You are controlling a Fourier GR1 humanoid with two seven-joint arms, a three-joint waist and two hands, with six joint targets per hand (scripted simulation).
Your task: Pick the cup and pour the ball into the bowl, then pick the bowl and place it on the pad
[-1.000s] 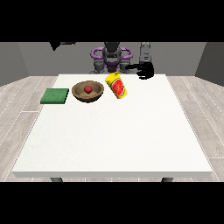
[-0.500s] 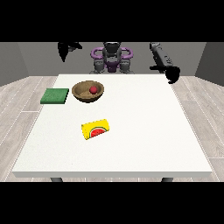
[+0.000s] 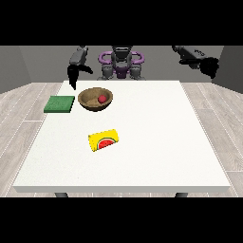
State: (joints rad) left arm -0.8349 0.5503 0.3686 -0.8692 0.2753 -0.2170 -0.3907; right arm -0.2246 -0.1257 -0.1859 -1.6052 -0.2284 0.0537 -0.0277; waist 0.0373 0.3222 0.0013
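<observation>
Wooden bowl (image 3: pixel 96 99) sits just below-right of hand at view's left (image 3: pixel 73 76), fingers hanging straight; green pad (image 3: pixel 60 104) beside.

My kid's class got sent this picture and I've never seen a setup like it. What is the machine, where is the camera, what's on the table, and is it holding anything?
The machine is a humanoid robot standing behind a large white table. The camera stands across the table and faces it, so the robot looks small at the top and its arms reach towards you.

On the table lie a green pad, beside it a brown bowl with a red ball inside, and nearer the camera a yellow cup lying on its side.

The hand at the view's left hangs near the bowl; the hand at the view's right is raised off to the side past the table's edge. Neither holds anything.
</observation>
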